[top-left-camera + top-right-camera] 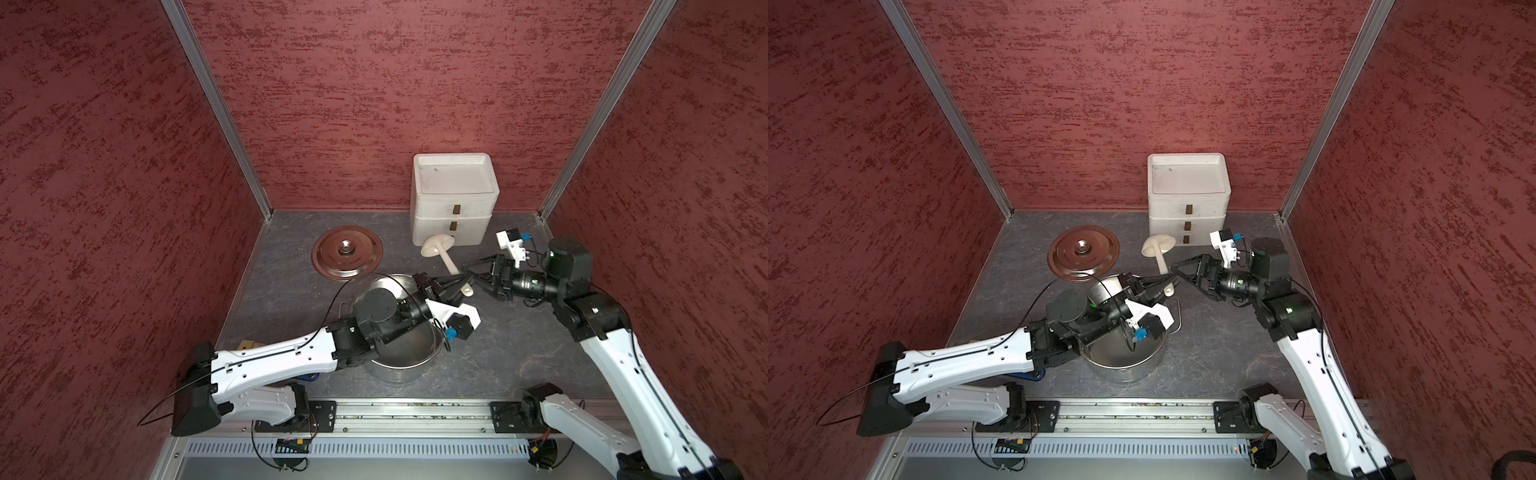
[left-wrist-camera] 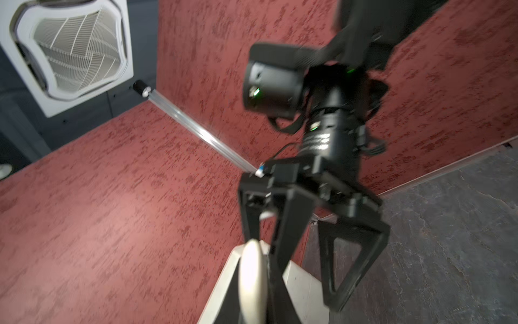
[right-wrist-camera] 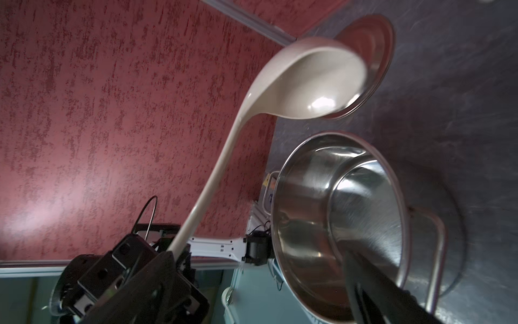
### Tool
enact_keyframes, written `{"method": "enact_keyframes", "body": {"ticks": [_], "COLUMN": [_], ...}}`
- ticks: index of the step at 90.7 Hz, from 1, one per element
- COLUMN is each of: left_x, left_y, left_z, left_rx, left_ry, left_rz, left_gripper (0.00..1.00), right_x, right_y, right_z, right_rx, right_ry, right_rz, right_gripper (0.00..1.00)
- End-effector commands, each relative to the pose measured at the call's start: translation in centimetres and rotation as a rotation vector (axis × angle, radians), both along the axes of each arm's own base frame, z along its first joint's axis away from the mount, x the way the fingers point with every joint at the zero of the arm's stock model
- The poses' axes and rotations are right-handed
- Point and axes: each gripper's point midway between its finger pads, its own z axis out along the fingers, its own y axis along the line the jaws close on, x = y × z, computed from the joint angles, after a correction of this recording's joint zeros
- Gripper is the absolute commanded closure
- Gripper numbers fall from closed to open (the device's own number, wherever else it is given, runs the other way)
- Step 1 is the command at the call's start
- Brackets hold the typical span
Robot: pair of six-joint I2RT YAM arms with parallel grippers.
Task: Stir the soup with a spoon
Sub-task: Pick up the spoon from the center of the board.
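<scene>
1. The spoon (image 1: 436,246) is hanging above the table between the pot (image 1: 401,372) and the white drawers (image 1: 453,208), bowl toward the drawers.
2. The left claw (image 1: 455,286) is clamping tight on its handle end.
3. The right claw (image 1: 471,274) is gaping wide beside the handle, gripping nothing.
4. The lid (image 1: 347,253) is lying flat behind the pot.

Left arm stretched from bench's front edge, left gripper (image 1: 453,287) pinched tight on long cream-white plastic spoon (image 1: 449,262) handle. Right arm bent inward, right gripper (image 1: 471,272) jaws spread wide.
</scene>
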Motion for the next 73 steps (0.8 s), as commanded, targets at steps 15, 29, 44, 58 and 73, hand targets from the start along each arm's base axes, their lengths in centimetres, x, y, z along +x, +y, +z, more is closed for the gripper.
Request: {"method": "enact_keyframes", "body": {"ticks": [15, 29, 44, 58, 73], "left_x": [1.7, 1.0, 1.3, 1.9, 3.4], "left_y": [8.6, 10.7, 11.4, 11.3, 11.9], "left_z": [2.1, -3.3, -7.1, -11.8, -14.8], "left_rx": [-0.211, -0.121, -0.097, -0.030, -0.041], "left_ry": [0.498, 0.688, 0.778, 0.903, 0.957], "left_rz": [0.255, 0.380, 0.460, 0.489, 0.550], "left_gripper": [1.00, 1.00, 1.00, 1.00, 1.00], "right_x": [0.3, 0.8, 1.4, 1.6, 2.3], "right_y": [-9.4, -9.6, -9.1, -9.2, -8.9], "right_z": [-2.9, -4.9, -5.7, -5.7, -6.0], "right_rx": [-0.291, -0.374, -0.396, -0.418, -0.418], "right_ry": [-0.184, -0.175, -0.172, -0.191, -0.189], "right_rz": [-0.528, -0.509, -0.478, -0.474, -0.469], "right_gripper": [0.02, 0.02, 0.02, 0.02, 0.02]}}
